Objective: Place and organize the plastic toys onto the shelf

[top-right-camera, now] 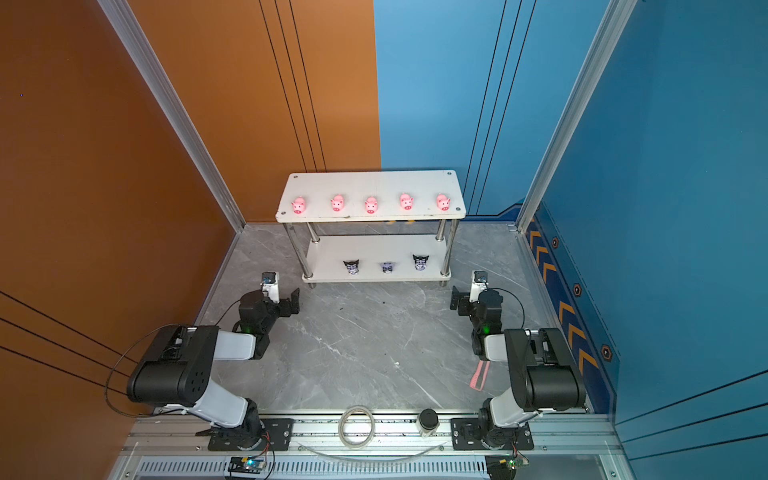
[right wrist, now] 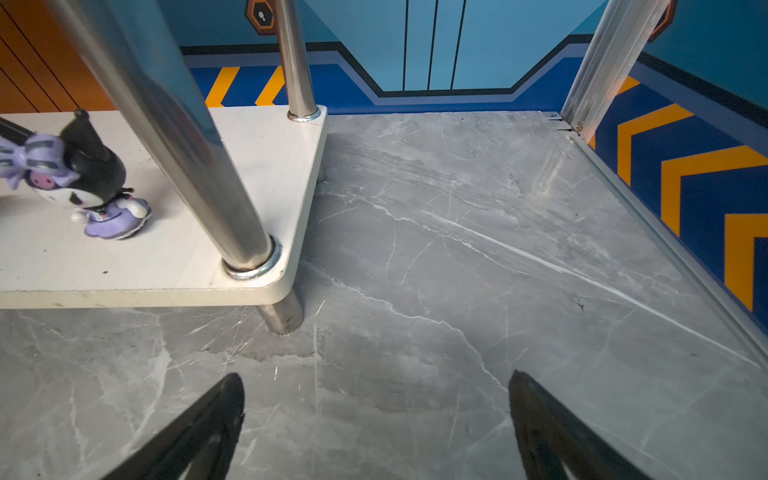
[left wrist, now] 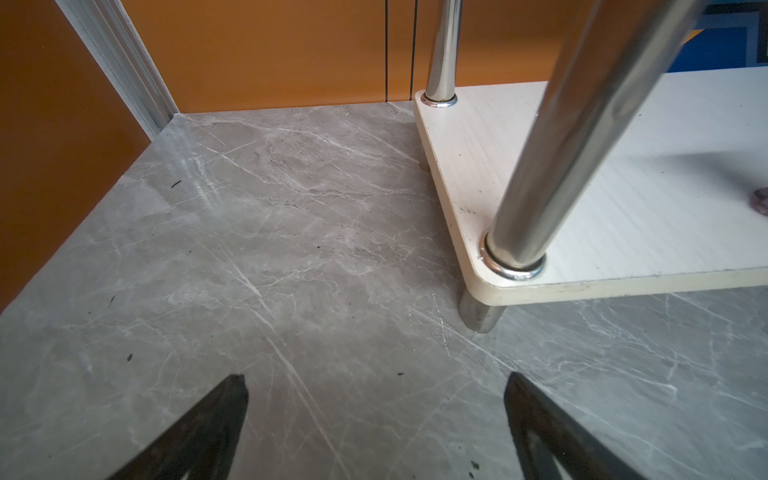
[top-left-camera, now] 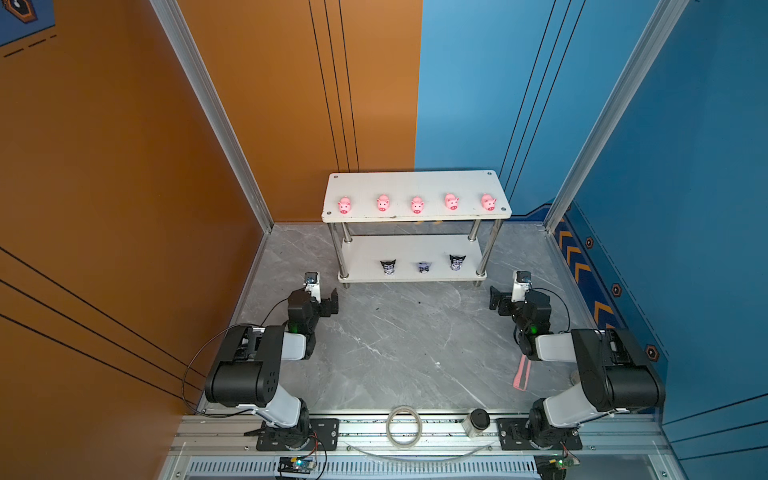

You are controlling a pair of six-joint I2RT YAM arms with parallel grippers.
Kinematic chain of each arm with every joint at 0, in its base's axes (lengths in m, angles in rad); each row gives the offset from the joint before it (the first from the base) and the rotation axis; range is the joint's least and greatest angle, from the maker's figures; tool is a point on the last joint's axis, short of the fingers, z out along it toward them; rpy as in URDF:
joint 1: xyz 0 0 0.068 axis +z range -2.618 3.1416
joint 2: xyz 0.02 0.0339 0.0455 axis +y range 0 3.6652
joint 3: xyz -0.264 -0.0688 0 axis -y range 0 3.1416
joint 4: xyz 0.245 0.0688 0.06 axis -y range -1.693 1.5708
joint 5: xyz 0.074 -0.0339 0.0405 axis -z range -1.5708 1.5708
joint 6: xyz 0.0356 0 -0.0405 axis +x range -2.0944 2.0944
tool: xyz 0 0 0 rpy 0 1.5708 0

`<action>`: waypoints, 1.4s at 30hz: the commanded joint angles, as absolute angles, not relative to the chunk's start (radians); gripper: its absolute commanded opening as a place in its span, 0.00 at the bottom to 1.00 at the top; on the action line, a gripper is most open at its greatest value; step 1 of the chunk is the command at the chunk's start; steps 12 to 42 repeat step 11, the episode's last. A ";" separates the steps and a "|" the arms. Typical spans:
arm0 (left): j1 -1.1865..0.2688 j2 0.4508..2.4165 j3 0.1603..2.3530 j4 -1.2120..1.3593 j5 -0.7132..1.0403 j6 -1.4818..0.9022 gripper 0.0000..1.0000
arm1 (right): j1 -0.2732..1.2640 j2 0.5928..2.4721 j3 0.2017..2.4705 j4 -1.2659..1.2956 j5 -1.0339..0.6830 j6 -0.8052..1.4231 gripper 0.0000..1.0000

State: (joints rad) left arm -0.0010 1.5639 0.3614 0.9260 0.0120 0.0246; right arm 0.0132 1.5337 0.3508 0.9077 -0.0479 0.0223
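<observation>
Standing in a row on the shelf top board, five pink pigs look light, hard, slippery, best pinched across the body; three black-eared figures line the lower board; left end effector and right end effector gape wide, empty, above the table.

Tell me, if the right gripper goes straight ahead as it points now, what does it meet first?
Probably nothing near: the right gripper points over the table, just beside the shelf, toward the blue back wall. Shelf clearance is unclear.

shelf top: 5 pigs | shelf bottom: 3 figures | table: shelf, pink strip
</observation>
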 commanded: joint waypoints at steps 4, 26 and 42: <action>0.003 1.562 0.383 0.914 -0.005 0.010 0.98 | 0.000 1.531 0.377 0.872 -0.041 0.024 1.00; 0.006 1.562 0.382 0.914 -0.001 0.009 0.98 | -0.002 1.531 0.373 0.877 -0.043 0.026 1.00; 0.006 1.562 0.382 0.914 -0.001 0.009 0.98 | -0.002 1.531 0.373 0.877 -0.043 0.026 1.00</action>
